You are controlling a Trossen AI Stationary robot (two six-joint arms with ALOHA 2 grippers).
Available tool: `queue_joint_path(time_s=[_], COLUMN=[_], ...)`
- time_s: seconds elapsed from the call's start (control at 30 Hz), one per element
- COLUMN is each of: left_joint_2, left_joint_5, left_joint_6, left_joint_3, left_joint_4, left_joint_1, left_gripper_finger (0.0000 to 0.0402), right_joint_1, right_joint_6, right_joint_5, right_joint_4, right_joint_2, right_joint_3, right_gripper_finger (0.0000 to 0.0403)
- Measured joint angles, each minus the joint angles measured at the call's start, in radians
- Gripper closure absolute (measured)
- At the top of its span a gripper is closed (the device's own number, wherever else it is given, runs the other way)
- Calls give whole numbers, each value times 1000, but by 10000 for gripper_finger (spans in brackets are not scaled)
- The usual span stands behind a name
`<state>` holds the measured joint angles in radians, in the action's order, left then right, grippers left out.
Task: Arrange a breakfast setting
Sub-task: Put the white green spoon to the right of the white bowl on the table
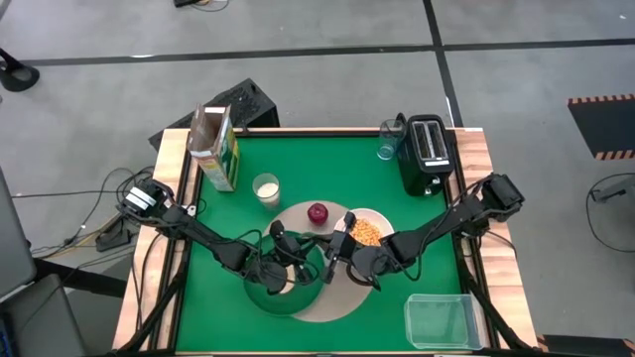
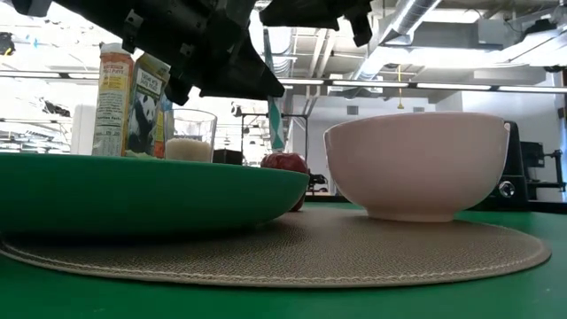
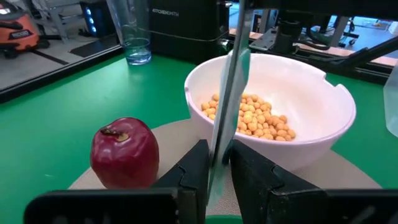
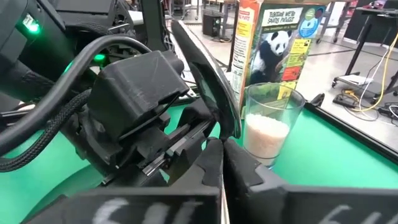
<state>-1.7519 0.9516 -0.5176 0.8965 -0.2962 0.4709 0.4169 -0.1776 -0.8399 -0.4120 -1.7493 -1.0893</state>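
Observation:
A metal spoon (image 3: pixel 231 87) stands nearly upright in the air over the round beige placemat (image 1: pixel 332 302), with both grippers on it. My left gripper (image 3: pixel 216 165) comes from the table's left, and my right gripper (image 4: pixel 221 158) from the right. They meet (image 1: pixel 322 253) between the dark green plate (image 1: pixel 273 297) and the white bowl (image 1: pixel 369 231) of cereal. A red apple (image 3: pixel 123 152) rests on the mat's far edge. The milk glass (image 4: pixel 267 127) and the cereal box (image 4: pixel 277 43) stand far left. A pale patch (image 1: pixel 285 288) on the plate may be the bagel. My left gripper pinches the spoon's lower stretch (image 3: pixel 219 146) between its two fingers. The fingers reach in almost level from the table's left and lie across the spoon. The spoon rises steeply past them, clear of the mat. My right gripper is shut on the spoon's broad dark part (image 4: pixel 231 132), which meets its fingertips. It comes almost level from the table's right. Its own fingers hide the exact spot. Which end of the spoon this is, I cannot tell.
A black toaster (image 1: pixel 427 154) and an empty glass (image 1: pixel 389 139) stand at the far right corner. A clear plastic container (image 1: pixel 442 319) sits near the front right. Bare green table lies at the near left and between the mat and the toaster.

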Motion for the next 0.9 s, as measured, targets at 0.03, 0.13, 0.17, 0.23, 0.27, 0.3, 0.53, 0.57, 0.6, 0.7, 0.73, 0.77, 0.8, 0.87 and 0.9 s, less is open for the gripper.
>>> queue_joint_path(time_s=[0.03, 0.13, 0.17, 0.23, 0.27, 0.3, 0.53, 0.57, 0.6, 0.7, 0.73, 0.77, 0.8, 0.87, 0.9], left_joint_2=[0, 0, 0, 0, 0, 0, 0, 0, 0, 0, 0, 0, 0, 0, 0], left_joint_5=[1, -2, -6, -16, -20, -22, -31, -31, -31, -31, -31, -31, -31, -31, -31], left_joint_6=[7, 19, 19, 20, 20, 20, 43, 45, 50, 54, 55, 59, 62, 65, 65], left_joint_3=[0, 0, 0, 0, 0, 0, 0, 0, 0, 0, 0, 0, 0, 0, 0], left_joint_4=[0, 0, 0, -2, -2, -2, -2, -2, -2, -1, 0, 0, 0, 0, 0], left_joint_1=[0, 0, 0, 0, 0, 0, 11, 12, 13, 12, 11, 11, 12, 13, 13], left_gripper_finger=[348, 342, 339, 335, 333, 330, 317, 314, 311, 304, 303, 302, 302, 301, 301], right_joint_1=[0, 0, 0, -2, -3, -3, -4, -4, -4, -5, -5, -5, -5, -5, -5], right_joint_6=[0, 3, 3, 3, 4, 4, 9, 12, 13, 14, 14, 10, 7, 5, 5], right_joint_5=[1, 0, 0, 2, 2, 3, 2, 2, 2, 10, 15, 23, 26, 27, 27], right_joint_4=[2, 16, 17, 19, 19, 19, 20, 19, 19, 24, 27, 31, 35, 40, 40], right_joint_2=[0, 1, 1, 1, 1, 1, 1, 1, 1, 1, 1, 1, 1, 1, 1], right_joint_3=[0, 0, 0, 0, 0, 0, 0, 0, 0, 0, 0, 0, 0, 0, 0], right_gripper_finger=[389, 393, 393, 394, 394, 394, 395, 395, 395, 395, 395, 396, 396, 396, 395])
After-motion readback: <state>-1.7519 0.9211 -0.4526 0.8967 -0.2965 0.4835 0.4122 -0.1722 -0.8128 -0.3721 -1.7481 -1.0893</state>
